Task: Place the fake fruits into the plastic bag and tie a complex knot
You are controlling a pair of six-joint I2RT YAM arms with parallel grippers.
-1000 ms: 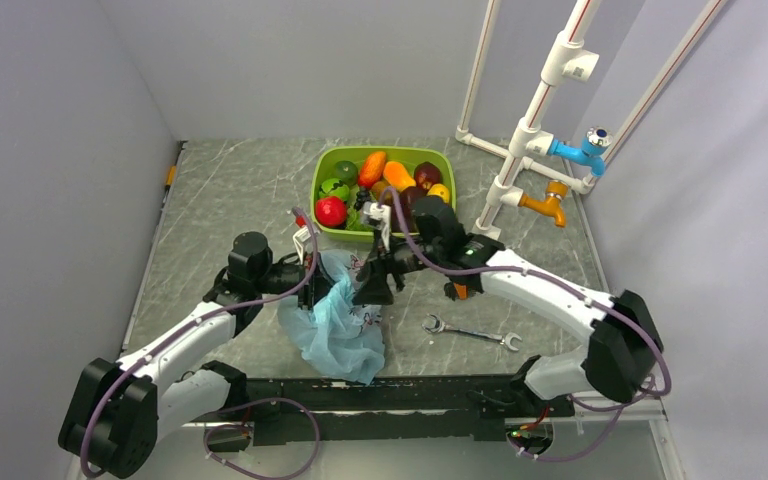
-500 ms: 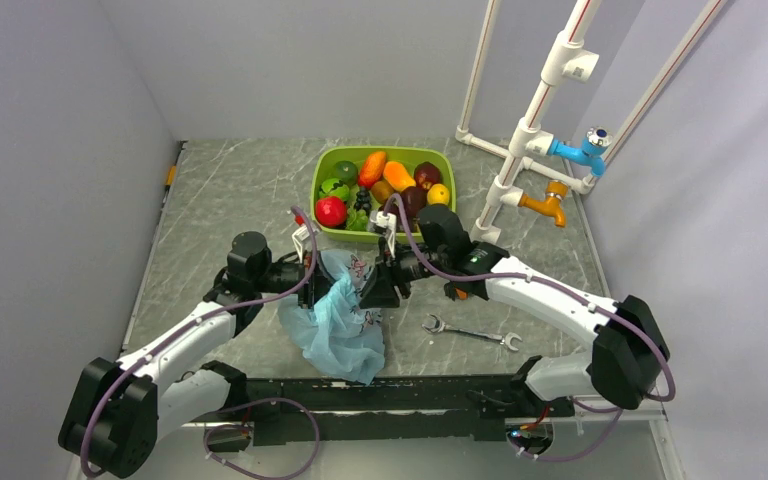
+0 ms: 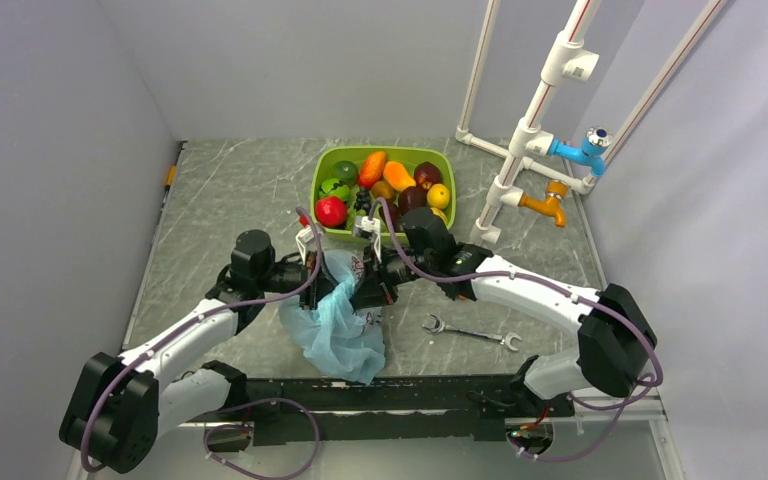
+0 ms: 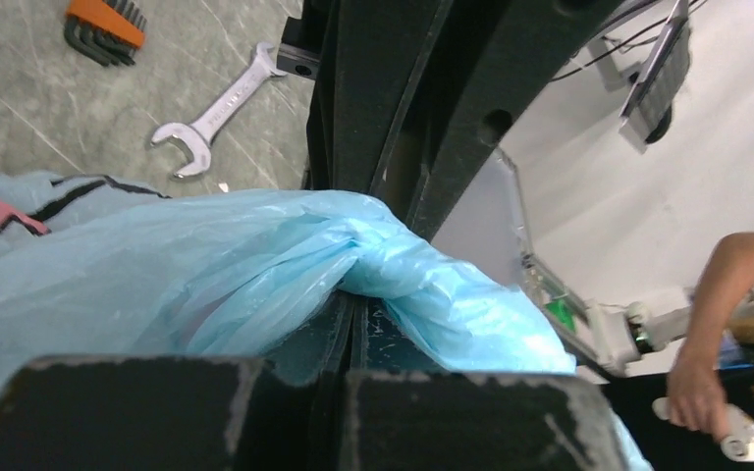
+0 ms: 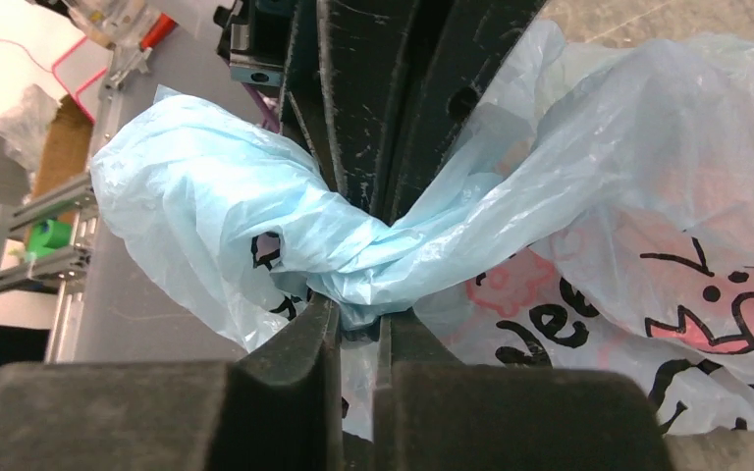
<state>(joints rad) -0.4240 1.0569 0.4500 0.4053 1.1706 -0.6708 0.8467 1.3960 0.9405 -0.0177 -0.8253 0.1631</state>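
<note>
The light-blue plastic bag (image 3: 341, 335) lies crumpled at the near middle of the table, and what it holds does not show. Both grippers meet at its top. My left gripper (image 3: 314, 284) is shut on a fold of the bag (image 4: 255, 265), as the left wrist view (image 4: 353, 304) shows. My right gripper (image 3: 368, 290) is shut on a tight twisted gather of the same plastic (image 5: 373, 260), seen close in the right wrist view (image 5: 358, 316). I cannot tell whether that gather is a knot. Several fake fruits (image 3: 331, 211) lie in the lime-green tray (image 3: 400, 150) behind the bag.
A silver wrench (image 3: 470, 333) lies right of the bag, with an orange hex-key set (image 3: 458, 290) beside the right arm. A white pipe stand (image 3: 520, 170) with blue and orange taps rises at the back right. Grey walls close in the table.
The right gripper has shifted only slightly at the bag's top and gone from open to shut on the plastic. The left arm has barely moved.
</note>
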